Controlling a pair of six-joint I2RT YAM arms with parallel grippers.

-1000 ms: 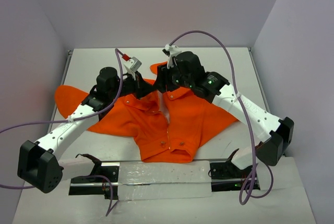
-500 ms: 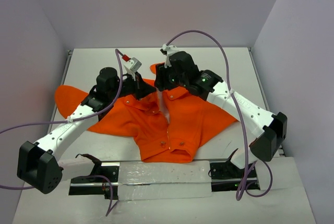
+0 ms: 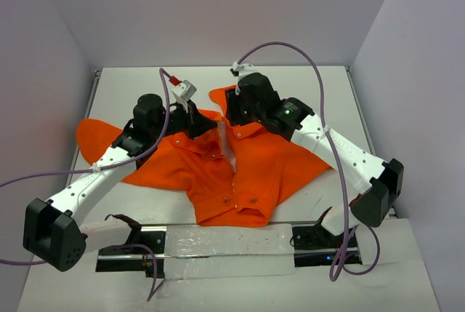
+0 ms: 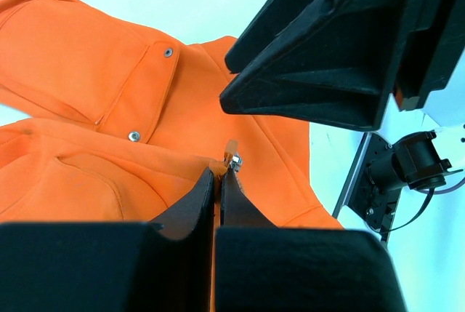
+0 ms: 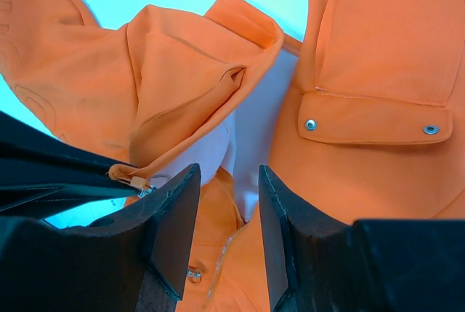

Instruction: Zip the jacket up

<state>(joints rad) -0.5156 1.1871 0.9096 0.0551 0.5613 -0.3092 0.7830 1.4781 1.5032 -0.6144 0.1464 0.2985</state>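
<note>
The orange jacket (image 3: 247,166) lies flat in the middle of the table with its front partly open and the pale lining showing. My left gripper (image 3: 202,121) is shut on the top end of the jacket's left front edge (image 4: 221,169), beside a small metal zipper end (image 4: 236,159). My right gripper (image 3: 227,114) is open and holds nothing. It hovers just above the open collar area, its jaws (image 5: 225,181) on either side of the gap. The zipper teeth (image 5: 225,254) and the slider (image 5: 192,276) lie below it. A flap pocket with snaps (image 5: 374,119) is at its right.
A metal rail with a clear plastic sheet (image 3: 225,243) runs along the near edge between the arm bases. Purple cables (image 3: 320,86) loop above both arms. Walls close in the table at the back and sides. A jacket sleeve (image 3: 98,141) spreads out to the left.
My right arm has shifted slightly, its wrist edging right over the collar. My left gripper has stayed shut on the fabric edge. The jacket has not moved.
</note>
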